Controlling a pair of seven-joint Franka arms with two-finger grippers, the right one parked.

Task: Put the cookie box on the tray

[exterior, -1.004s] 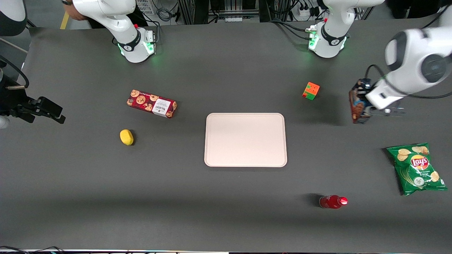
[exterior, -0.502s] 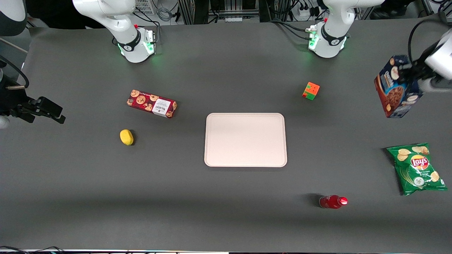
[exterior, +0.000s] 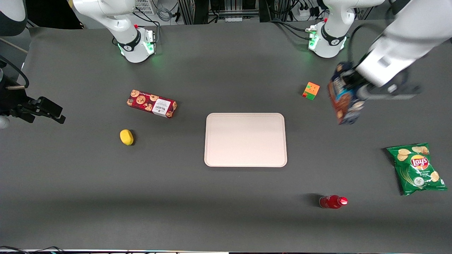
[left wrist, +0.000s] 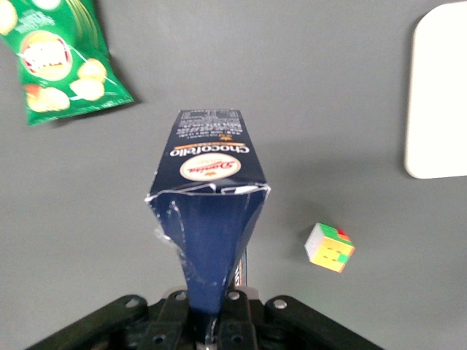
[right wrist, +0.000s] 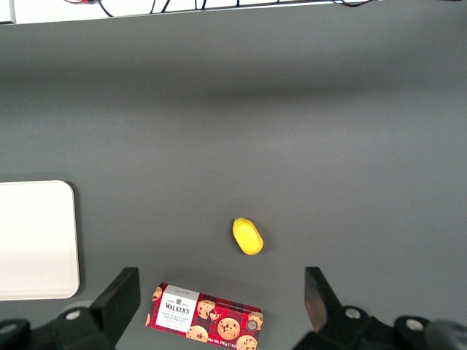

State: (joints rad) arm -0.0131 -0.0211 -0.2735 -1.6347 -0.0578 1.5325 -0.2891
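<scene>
the tray point(exterior: 245, 139) lies flat mid-table with nothing on it. the cookie box point(exterior: 344, 102) hangs in the air, clear of the table, well apart from the tray toward the working arm's end. the gripper point(left wrist: 211, 317) is clamped on its crumpled top flap, so the box dangles and may swing. the colour cube point(exterior: 311, 90) sits near the route; pass it high, steady over the tray's middle, then lower before letting go.

The cookie box point(left wrist: 209, 219), navy-blue with a white oval logo, hangs tilted above the table, its crumpled upper end pinched between the fingers of the gripper point(left wrist: 211, 321); the tray point(exterior: 245, 139), pale pinkish-cream, lies flat, well apart from those fingers, nothing on it.
</scene>
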